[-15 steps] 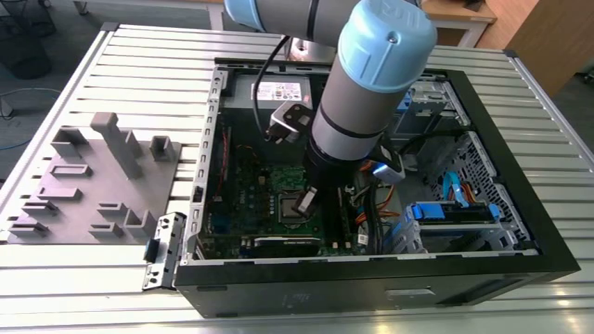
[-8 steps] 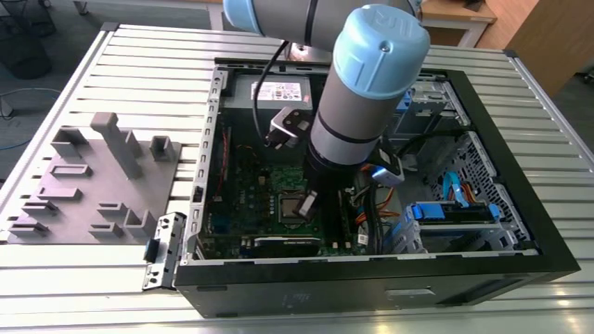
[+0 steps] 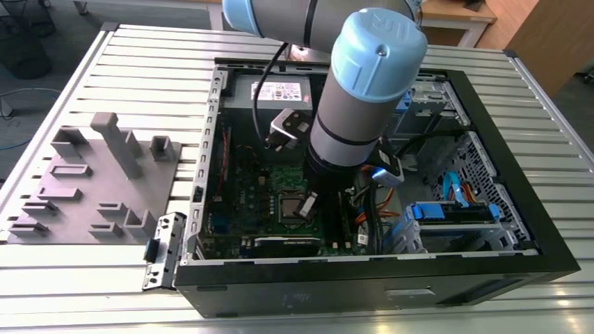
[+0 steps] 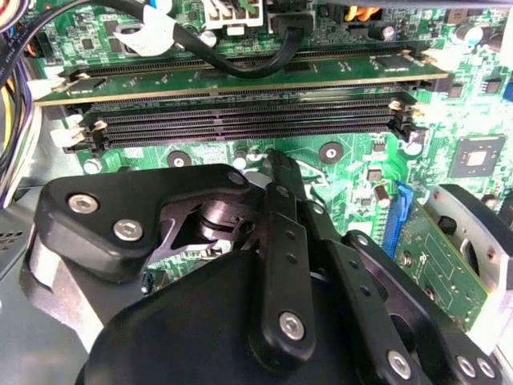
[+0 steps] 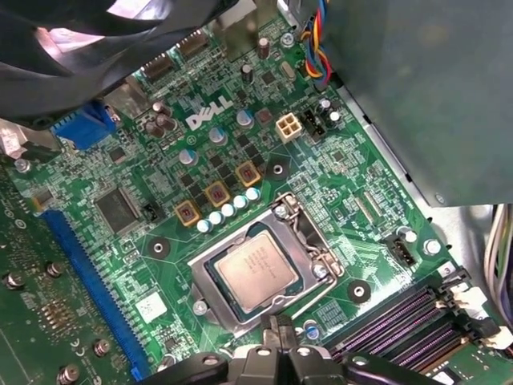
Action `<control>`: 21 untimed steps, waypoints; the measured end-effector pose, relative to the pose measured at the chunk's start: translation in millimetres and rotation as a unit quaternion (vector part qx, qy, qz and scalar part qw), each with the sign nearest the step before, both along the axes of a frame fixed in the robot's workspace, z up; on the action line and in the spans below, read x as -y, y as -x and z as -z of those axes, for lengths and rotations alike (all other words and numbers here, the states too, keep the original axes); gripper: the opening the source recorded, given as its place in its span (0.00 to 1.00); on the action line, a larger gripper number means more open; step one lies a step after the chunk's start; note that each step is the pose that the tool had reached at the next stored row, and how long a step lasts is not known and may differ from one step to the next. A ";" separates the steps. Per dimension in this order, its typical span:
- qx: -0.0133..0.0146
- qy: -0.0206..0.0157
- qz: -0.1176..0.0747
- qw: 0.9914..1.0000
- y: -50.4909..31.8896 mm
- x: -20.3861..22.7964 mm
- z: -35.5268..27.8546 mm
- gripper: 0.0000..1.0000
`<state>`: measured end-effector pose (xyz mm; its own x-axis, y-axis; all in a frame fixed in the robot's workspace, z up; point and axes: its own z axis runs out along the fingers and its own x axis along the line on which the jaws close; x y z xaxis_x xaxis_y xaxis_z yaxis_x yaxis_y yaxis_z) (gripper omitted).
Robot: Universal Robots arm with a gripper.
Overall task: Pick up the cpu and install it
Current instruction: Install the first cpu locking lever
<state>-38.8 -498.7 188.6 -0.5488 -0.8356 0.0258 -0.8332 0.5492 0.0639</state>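
Since the cpu [image 3: 289, 207] already lies in its socket on the board, we'd judge the step in hand as seating and checking, not carrying: keep any contact light and vertical, push only on the metal top, never on the socket frame, and don't drag sideways across it. In the exterior view, the arm [image 3: 362, 104] stands near vertical over the open computer case [image 3: 371, 292], wrist pointing straight down, with the gripper [image 3: 309, 205] low over the board just at 3 o'clock of the cpu; the grey fixture tray [image 3: 83, 188] sits well apart at 9 o'clock of the case. In the second wrist view, the fingers [image 4: 276, 192] run pressed together to one narrow tip with nothing between them, and the memory slots [image 4: 240, 120] lie just beyond that tip. In the first wrist view, the chip lies flat and square inside the socket frame [image 5: 200, 277], silver top up, and the closed fingertips [image 5: 276, 325] sit just beside its near edge; we can't tell whether they touch the frame.
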 end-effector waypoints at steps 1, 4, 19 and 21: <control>0.000 -0.001 0.000 1.000 0.0 -0.1 0.0 0.11; 0.000 -0.008 0.000 1.000 0.0 0.0 0.0 0.11; 0.001 -0.016 0.000 1.000 0.0 -0.2 -19.3 0.11; 0.001 -0.016 0.000 1.000 -0.1 -0.2 -23.1 0.11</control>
